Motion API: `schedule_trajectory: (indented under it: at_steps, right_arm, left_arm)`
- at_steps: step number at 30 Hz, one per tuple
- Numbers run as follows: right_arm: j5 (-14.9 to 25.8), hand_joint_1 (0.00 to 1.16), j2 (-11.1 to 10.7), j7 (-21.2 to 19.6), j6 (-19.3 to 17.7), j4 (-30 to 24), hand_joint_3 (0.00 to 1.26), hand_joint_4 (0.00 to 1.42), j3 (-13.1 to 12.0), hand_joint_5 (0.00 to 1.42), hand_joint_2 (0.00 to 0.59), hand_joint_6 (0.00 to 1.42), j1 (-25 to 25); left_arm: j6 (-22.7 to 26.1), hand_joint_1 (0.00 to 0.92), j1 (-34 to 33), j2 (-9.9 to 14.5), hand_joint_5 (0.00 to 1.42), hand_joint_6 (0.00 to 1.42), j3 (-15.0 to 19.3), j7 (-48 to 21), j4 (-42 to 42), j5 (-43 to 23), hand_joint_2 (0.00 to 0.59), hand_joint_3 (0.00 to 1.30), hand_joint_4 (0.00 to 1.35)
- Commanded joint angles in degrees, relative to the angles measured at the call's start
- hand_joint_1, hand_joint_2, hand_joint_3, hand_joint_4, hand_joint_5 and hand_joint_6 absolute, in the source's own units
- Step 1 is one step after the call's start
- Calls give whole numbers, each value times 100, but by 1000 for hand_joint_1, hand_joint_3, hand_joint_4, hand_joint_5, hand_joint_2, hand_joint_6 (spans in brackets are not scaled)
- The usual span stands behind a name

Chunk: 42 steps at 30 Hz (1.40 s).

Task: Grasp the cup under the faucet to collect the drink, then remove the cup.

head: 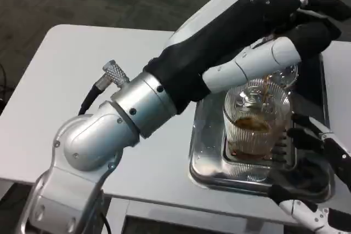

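Note:
A clear ribbed cup (255, 127) stands on a metal drip tray (205, 160) at the right of the table, partly filled with brown drink. A thin brown stream (267, 90) runs into it from the faucet (289, 73), which is mostly hidden under my left hand (290, 23). That hand reaches in from the lower left and lies over the faucet with its fingers stretched out. My right hand (315, 152) comes in from the lower right. Its fingers (300, 134) lie against the cup's right side and its thumb (285, 195) sits in front of the tray.
My left forearm (164, 94) crosses the white table (66, 91) diagonally, above the tray's left side. The table's left half is bare. A dark floor lies beyond the far edge.

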Motion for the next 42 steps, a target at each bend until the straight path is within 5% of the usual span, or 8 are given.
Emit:
schedule_trajectory:
  at_steps: [1,42]
  right_arm:
    - [-67,680,45,-82,113,20,135,207,94,235,213,254,-53]
    - [-101,687,452,-865,-2,855,134,230,508,246,195,244,-812]
  left_arm:
    - [49,0,143,73,353,216,-30,-72,-115,-1,26,354,377]
    - [-26,0,173,101,353,216,-33,-90,-4,48,27,354,386]
